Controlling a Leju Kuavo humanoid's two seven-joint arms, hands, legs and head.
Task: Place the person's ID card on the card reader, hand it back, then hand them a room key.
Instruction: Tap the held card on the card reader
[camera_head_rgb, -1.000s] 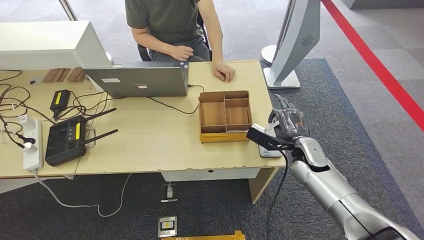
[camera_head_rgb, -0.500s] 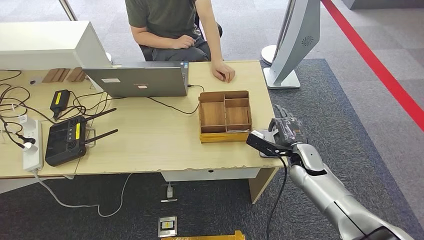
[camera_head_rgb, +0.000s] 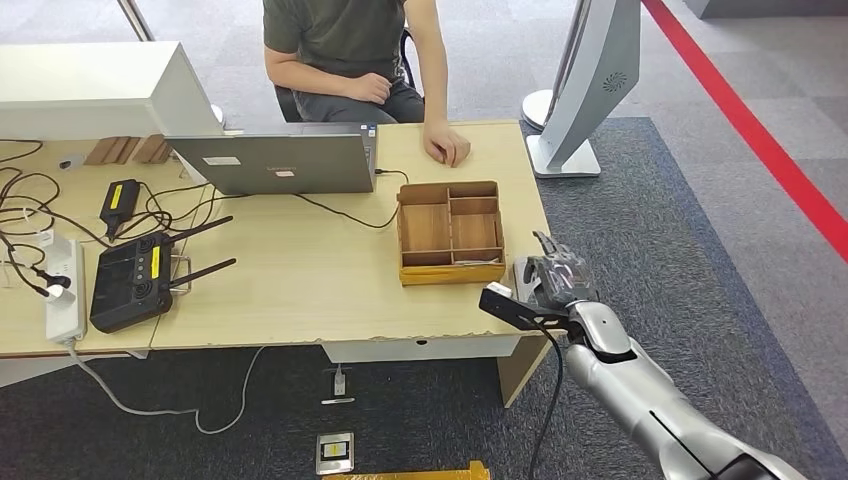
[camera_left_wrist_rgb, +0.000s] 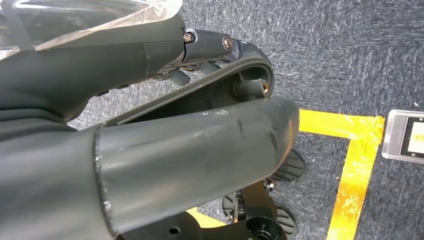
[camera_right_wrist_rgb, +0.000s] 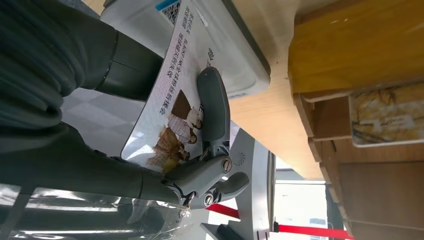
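1. One ID card (camera_right_wrist_rgb: 172, 107) is pinched in the right hand (camera_head_rgb: 556, 277): in the right wrist view a grey finger (camera_right_wrist_rgb: 212, 107) presses on its printed face, the thumb behind it. The card hangs directly over the white card reader (camera_right_wrist_rgb: 227, 47), a corner near the reader's top; contact cannot be confirmed.
2. Change: within the last second the right hand has descended and drawn in toward the desk (camera_head_rgb: 330, 290) edge, from beside the wooden tray (camera_head_rgb: 450, 232) at its 3 o'clock to its 4 o'clock, over the reader. Judgement: the placing step is nearly complete; hand-back and key delivery remain.
3. View comparison: the head view gives layout, with the reader (camera_head_rgb: 522, 272) largely covered by the hand and the card not discernible. The right wrist view shows the grip, plus a patterned card (camera_right_wrist_rgb: 387, 120) lying in a tray compartment, possibly a room key.
4. Left hand (camera_left_wrist_rgb: 150, 165): hangs over carpet with yellow tape; it is open and empty.
5. Person: one hand (camera_head_rgb: 446, 143) rests on the desk at the tray's 12 o'clock.
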